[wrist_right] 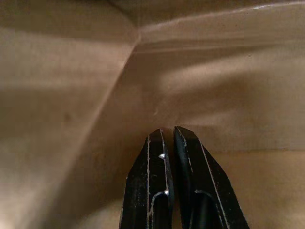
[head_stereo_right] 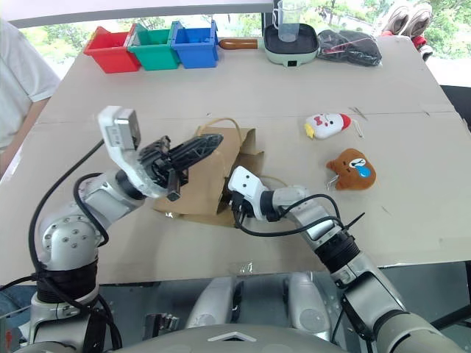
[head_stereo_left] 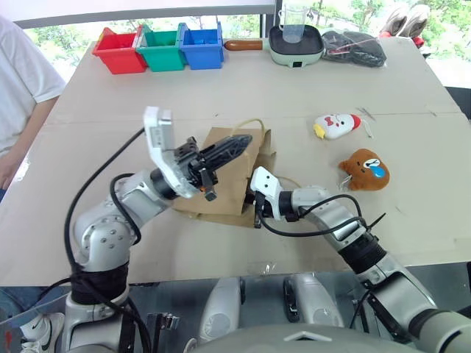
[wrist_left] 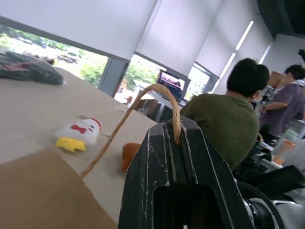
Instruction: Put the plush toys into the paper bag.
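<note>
Right wrist view showed the right pincer (wrist_right: 169,131) clenched with nothing between its fingers, its tips pushed inside the paper bag (head_stereo_left: 228,173) against the brown inner wall. In the left eye view the left pincer (head_stereo_left: 239,143) sat just above and beyond it, clamped on one looped handle (wrist_left: 157,90) and lifting that edge of the bag's mouth.

The likeliest trouble, judged from this, was the thin handle slipping out or tearing where it met the paper, since the whole raised side hung from it. A hard push from the pincer inside could also crease the wall or drag the light bag across the table, and the mouth might collapse once that arm pulled out.

Both toys lay outside the bag, well off to the right of the right pincer: the brown bear (head_stereo_left: 366,170) nearer, the white chicken (head_stereo_left: 336,126) beyond it. Neither was yet packed.

The table (head_stereo_left: 110,243) was covered in plain tan sheeting. At its far edge stood red, green and blue bins (head_stereo_left: 160,48), a small green cooker (head_stereo_left: 296,45) and a black bag (head_stereo_left: 353,46). A person in a white sleeve (head_stereo_left: 22,70) stood at the left side, with windows behind.
</note>
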### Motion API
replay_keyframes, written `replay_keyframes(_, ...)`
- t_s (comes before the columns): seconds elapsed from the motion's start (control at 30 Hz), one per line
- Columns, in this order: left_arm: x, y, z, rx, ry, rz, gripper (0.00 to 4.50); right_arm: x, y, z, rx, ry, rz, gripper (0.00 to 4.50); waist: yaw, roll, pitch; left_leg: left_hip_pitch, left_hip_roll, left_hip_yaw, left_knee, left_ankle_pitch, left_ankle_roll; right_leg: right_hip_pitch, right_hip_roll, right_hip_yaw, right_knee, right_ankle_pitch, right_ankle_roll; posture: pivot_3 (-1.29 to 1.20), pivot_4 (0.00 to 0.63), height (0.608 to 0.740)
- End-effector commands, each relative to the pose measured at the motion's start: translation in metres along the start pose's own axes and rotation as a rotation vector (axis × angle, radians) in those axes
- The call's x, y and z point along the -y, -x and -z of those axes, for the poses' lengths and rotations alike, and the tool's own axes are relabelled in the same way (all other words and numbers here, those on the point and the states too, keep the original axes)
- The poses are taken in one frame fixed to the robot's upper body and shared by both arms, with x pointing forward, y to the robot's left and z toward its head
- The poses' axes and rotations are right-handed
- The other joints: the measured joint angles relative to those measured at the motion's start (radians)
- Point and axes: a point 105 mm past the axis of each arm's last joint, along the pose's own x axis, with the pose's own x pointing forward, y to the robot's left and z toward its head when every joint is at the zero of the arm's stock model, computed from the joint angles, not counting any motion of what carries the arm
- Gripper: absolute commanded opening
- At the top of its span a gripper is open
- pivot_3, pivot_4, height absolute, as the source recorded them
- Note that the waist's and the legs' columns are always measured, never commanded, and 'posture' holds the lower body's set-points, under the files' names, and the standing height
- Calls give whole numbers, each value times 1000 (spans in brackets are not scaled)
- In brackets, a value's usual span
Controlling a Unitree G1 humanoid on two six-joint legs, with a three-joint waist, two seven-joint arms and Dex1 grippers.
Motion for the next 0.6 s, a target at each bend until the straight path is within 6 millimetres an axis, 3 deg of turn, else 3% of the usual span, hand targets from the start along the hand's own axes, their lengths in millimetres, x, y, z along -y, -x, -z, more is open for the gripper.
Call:
replay_keyframes(0.03,8,13,-26,59,-65,-27,0,9,9,3,7,4,94,85,0,0,0,0,0,0,0,0,0,0,0,0,0,0,0,0,150,740)
replay_keyframes(0.17,11,19,-31,74,-60,-51,0,13,24,-2,26,-61,131,85,7,0,0,0,0,-1,0,0,0,0,-2,0,0,0,0,0,150,740)
replay_keyframes(0.33,11,19,-40,112,-49,-53,0,15,43,-9,36,-39,153,2249,12,0,0,0,0,-1,0,0,0,1,-2,0,-1,0,0,0,150,740)
replay_keyframes(0.4,12,15,-33,86,-51,-37,0,20,51,-19,59,26,213,3154,10,0,0,0,-1,0,0,0,0,1,-1,0,-1,0,0,0,150,740)
replay_keyframes(0.47,11,10,-22,50,-61,-27,0,24,71,-43,133,49,272,3949,5,1,0,0,-1,0,0,0,0,0,0,0,0,0,0,0,150,740)
replay_keyframes(0.6,7,3,-14,27,-81,-15,0,17,107,-72,151,118,321,3949,6,2,1,-1,-1,0,-1,0,0,0,-1,0,-1,0,0,0,150,740)
